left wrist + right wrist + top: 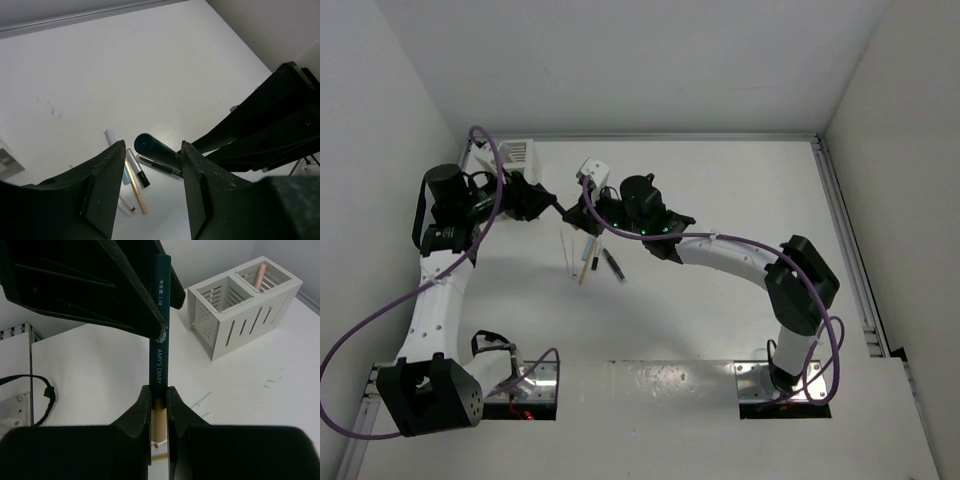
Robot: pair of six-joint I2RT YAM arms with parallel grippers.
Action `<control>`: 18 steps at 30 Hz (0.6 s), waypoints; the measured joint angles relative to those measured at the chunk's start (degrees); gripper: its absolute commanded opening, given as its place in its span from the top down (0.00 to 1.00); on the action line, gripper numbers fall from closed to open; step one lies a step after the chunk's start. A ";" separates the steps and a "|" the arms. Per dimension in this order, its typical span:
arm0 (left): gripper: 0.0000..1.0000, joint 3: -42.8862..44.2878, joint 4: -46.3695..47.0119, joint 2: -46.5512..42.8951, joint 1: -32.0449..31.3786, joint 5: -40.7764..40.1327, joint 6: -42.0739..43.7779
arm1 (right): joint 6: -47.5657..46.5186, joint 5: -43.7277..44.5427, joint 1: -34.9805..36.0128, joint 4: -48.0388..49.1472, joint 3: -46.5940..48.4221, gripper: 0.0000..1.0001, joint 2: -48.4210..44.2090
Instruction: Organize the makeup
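the right gripper (pixel 159 402) is clamped tight on the lower part of a dark teal pencil (pixel 161 335), holding it up off the table (pixel 720 180), left of the middle. the left gripper (pixel 152 150) meets it from the left with its jaws apart, one finger either side of the pencil's free end. i can't tell whether they touch it. just on the near side of the two grippers, more makeup lies loose and close together on the table: a white stick (pixel 110 135), a tan wooden stick (pixel 137 194) and a black stick (pixel 162 166). the slatted white holder (pixel 235 325) sits in the far left corner, with a pinkish stick (pixel 260 274) standing in one of its compartments.
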 measured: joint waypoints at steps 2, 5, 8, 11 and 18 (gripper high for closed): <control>0.49 -0.61 1.40 0.00 0.00 0.02 -1.88 | 0.63 -0.42 0.00 0.76 0.00 1.00 0.07; 0.58 -1.51 4.00 0.00 0.00 0.02 -4.61 | 1.36 -1.27 0.00 1.62 0.00 1.00 0.11; 0.70 -2.49 6.38 0.00 0.00 0.52 -7.10 | 2.03 -1.42 -0.04 1.77 0.00 1.00 0.24; 0.87 -3.08 7.80 0.00 -0.04 1.60 -10.14 | 2.38 -1.66 -0.04 2.36 0.02 1.00 1.09; 1.00 -3.80 8.96 0.02 -0.26 0.31 -11.93 | 3.98 -2.58 -0.09 3.13 0.09 0.16 2.25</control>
